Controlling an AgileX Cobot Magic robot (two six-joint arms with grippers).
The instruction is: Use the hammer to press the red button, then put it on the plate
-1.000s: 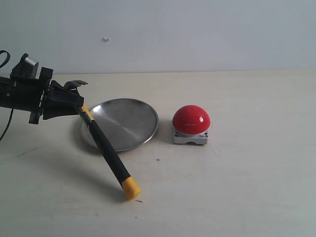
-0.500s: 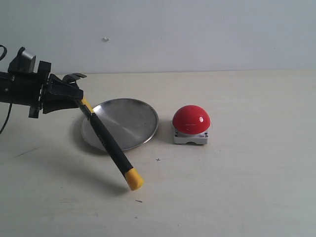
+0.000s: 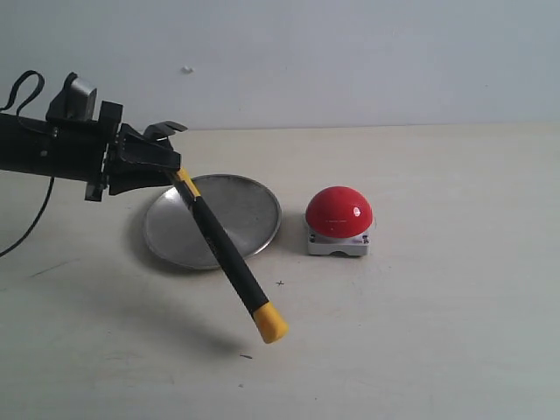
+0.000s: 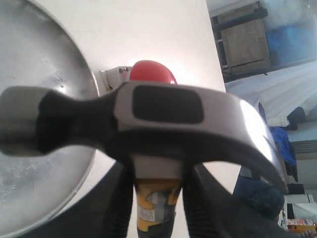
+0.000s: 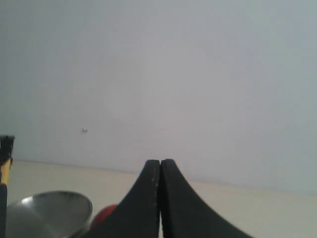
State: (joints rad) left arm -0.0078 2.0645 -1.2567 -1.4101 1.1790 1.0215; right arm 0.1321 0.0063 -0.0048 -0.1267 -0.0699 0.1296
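Your left gripper (image 3: 168, 168) clamps the hammer (image 3: 223, 255) at its yellow neck, the handle slanting down across the plate (image 3: 259, 206), off the bench (image 3: 437, 315). The red button (image 3: 339, 212) sits beside the plate. Your right gripper (image 5: 160, 163) is closed, empty.

A pale cream surface (image 3: 437, 332) runs back to a plain light grey wall (image 3: 350, 61), which carries one small speck (image 3: 186, 70). A tiny dark cross mark (image 3: 280, 283) sits on the surface, with a small dark fleck (image 3: 246, 356) nearer the front. The left wrist view shows a wooden cabinet (image 4: 246, 42) beside something blue (image 4: 292, 22), blurred.
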